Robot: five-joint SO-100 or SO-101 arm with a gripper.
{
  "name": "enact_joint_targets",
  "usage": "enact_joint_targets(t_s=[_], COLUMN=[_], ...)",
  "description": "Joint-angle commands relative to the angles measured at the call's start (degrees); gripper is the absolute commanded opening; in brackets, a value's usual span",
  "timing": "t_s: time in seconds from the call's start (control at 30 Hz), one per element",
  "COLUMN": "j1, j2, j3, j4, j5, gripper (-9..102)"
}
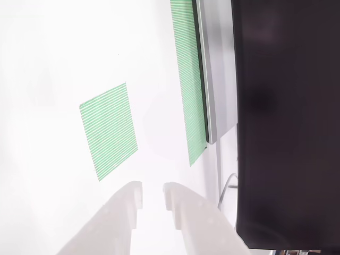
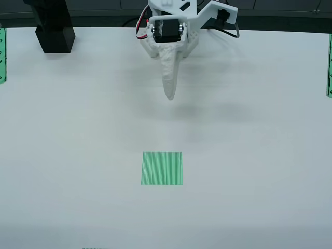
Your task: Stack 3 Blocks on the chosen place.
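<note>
White gripper (image 1: 153, 197) fingers sit nearest in the view riding on it, parted and empty. Just beyond its tips lies the green striped patch (image 1: 108, 130), bare. Farther off, past the arm's side, black blocks (image 2: 53, 26) stand stacked.

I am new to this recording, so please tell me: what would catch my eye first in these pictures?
First, the green striped square patch, alone on the white table in the view from the front. Next, the white gripper hanging above the table behind the patch, its fingers slightly apart with nothing between them. Then the black blocks stacked at the far left corner.
</note>
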Motion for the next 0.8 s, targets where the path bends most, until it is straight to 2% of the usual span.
enact_joint_targets(t_s=[0.0,0.77], j1=[0.2,0.1], j2=[0.6,0.6], j3=[1.6,1.6], j4=[-1.1,-1.1], j5=[0.2,0.3], gripper=[0,0])
